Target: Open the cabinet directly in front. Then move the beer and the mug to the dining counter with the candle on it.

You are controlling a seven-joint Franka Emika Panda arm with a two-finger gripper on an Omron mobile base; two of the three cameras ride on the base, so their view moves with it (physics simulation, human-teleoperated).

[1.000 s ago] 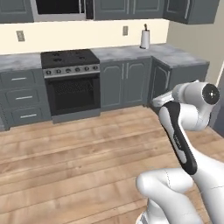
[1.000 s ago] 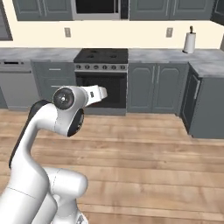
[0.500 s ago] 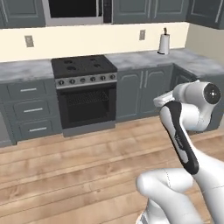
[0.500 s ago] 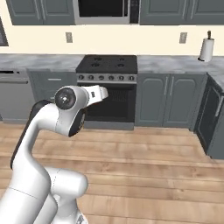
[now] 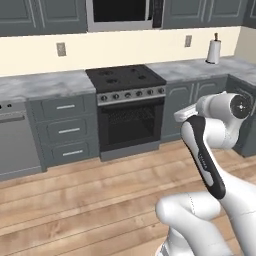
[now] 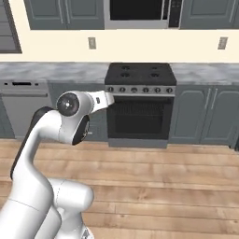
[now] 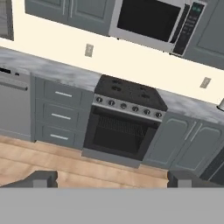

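The gripper (image 7: 109,180) hangs in the air above the wooden floor (image 5: 90,200), its two dark fingertips (image 7: 41,178) set wide apart with nothing between them, and it faces a black oven range (image 6: 139,105) built into a run of dark grey base cabinets (image 5: 65,132). Along the grey counter (image 5: 40,85) that tops them, a dishwasher (image 5: 17,145) sits toward the left end and a paper towel roll (image 5: 214,50) stands toward the right corner (upright on its holder). Farther back and higher, dark grey wall cabinets (image 6: 65,11) hang with doors closed on either side of a microwave (image 7: 153,22); the beer, mug and candle cannot be made out.
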